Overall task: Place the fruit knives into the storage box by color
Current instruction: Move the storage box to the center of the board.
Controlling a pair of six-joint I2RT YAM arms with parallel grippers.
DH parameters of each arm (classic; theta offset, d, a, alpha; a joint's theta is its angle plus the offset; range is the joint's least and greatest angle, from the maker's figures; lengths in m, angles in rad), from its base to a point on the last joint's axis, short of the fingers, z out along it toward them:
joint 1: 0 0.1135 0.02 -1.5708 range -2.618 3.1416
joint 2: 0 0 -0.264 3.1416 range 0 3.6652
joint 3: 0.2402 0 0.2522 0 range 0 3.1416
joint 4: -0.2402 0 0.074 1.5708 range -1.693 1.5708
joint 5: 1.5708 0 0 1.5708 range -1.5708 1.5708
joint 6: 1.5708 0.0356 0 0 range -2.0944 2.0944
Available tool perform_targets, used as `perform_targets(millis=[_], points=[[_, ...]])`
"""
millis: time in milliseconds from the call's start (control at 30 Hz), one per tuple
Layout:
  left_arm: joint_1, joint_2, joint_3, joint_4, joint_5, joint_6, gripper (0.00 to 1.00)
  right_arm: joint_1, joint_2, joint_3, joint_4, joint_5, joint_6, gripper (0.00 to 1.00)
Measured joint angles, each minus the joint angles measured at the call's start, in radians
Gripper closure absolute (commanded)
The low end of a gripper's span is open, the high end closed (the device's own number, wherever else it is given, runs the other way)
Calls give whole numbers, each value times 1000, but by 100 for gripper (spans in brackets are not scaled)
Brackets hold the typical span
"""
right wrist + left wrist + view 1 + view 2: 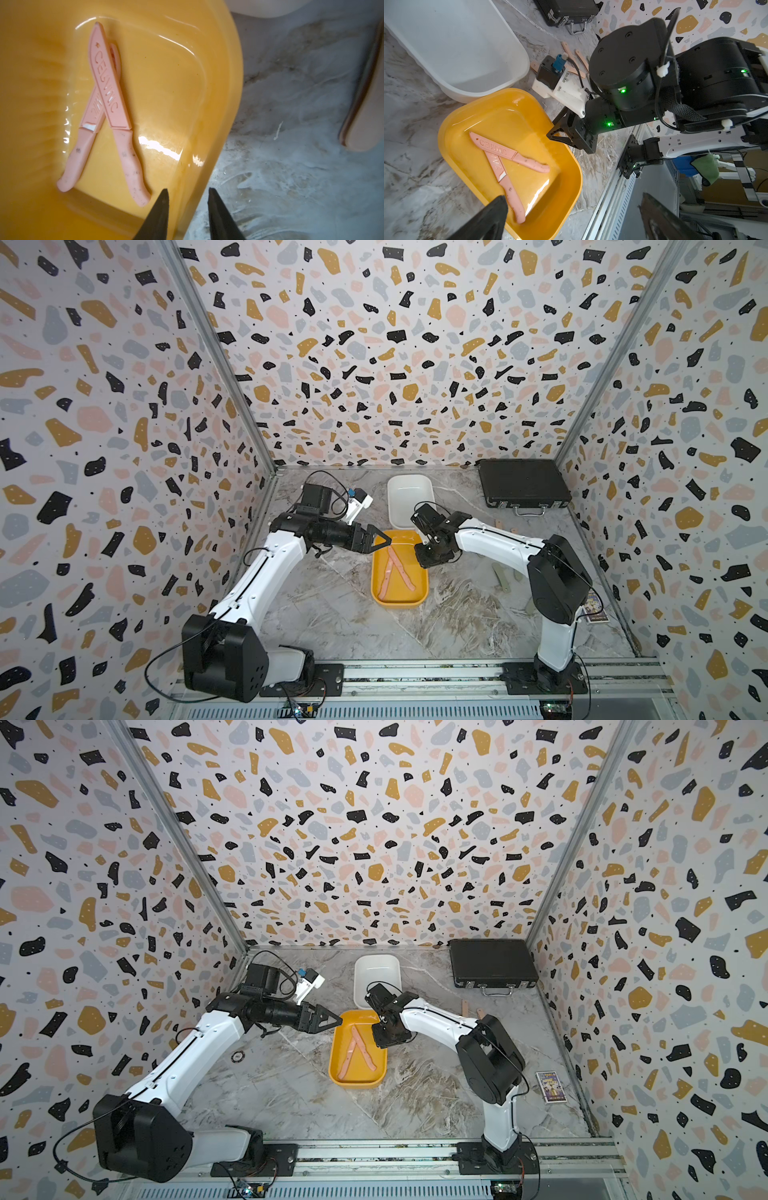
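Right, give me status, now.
Left gripper open, over yellow tray corner. Right gripper slightly open, empty, at tray rim. Two pink knives crossed in tray. Nothing blocking them.

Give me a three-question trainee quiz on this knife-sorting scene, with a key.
1. True or false: the white tray holds a knife.
2. How many pink knives lie in the yellow tray? A one, B two, C four.
3. Fill in: the left gripper is open and holds ____.
Key: 1 false; 2 B; 3 nothing.
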Motion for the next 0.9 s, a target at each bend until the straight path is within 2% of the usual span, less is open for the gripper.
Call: perform_targets(millis=[467, 733, 900], points=[[-5, 0, -6, 12, -7, 0, 0, -20, -50, -74, 3, 20, 0, 83], [-29, 0, -6, 22, -7, -3, 0, -37, -115, -135, 3, 31, 0, 83], [-47, 3, -6, 29, -7, -10, 0, -45, -146, -169, 2, 33, 0, 80]])
